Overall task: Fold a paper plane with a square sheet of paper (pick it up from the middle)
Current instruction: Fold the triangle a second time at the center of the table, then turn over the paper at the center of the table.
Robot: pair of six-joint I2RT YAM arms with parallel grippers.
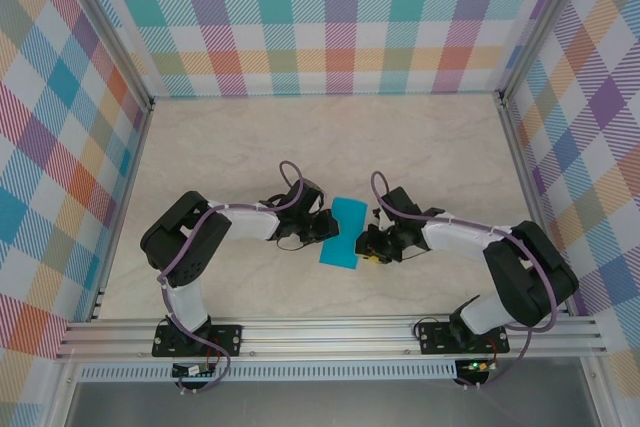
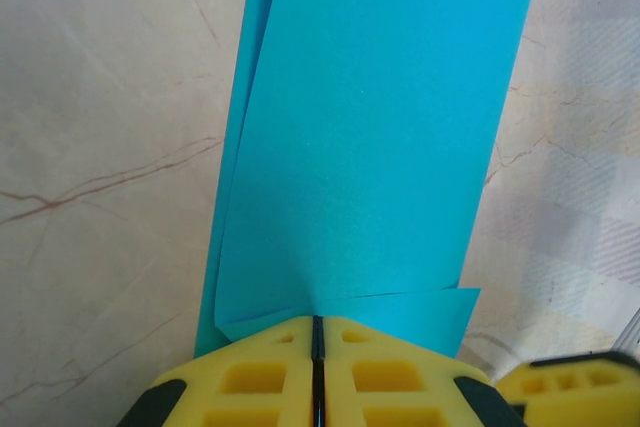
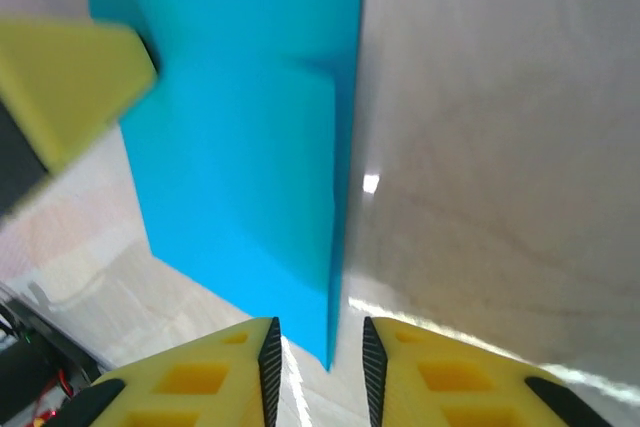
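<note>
The square sheet of paper (image 1: 340,232) is teal-blue and folded into a narrow two-layer rectangle; a paper plane is out of view. It lies between the two grippers at mid-table. My left gripper (image 1: 322,229) is shut at the middle of the sheet's length, and in the left wrist view the yellow jaws meet at the paper (image 2: 370,127), whose layers spread slightly. My right gripper (image 3: 320,362) is open. The paper's lower corner (image 3: 328,352) lies in the gap between its pads without touching them. The left gripper's yellow finger (image 3: 70,87) shows blurred at the upper left.
The marble-patterned table (image 1: 230,147) is walled by checkered panels (image 1: 340,17) on three sides, with aluminium posts at the corners. A metal rail (image 1: 330,332) carrying both arm bases runs along the near edge.
</note>
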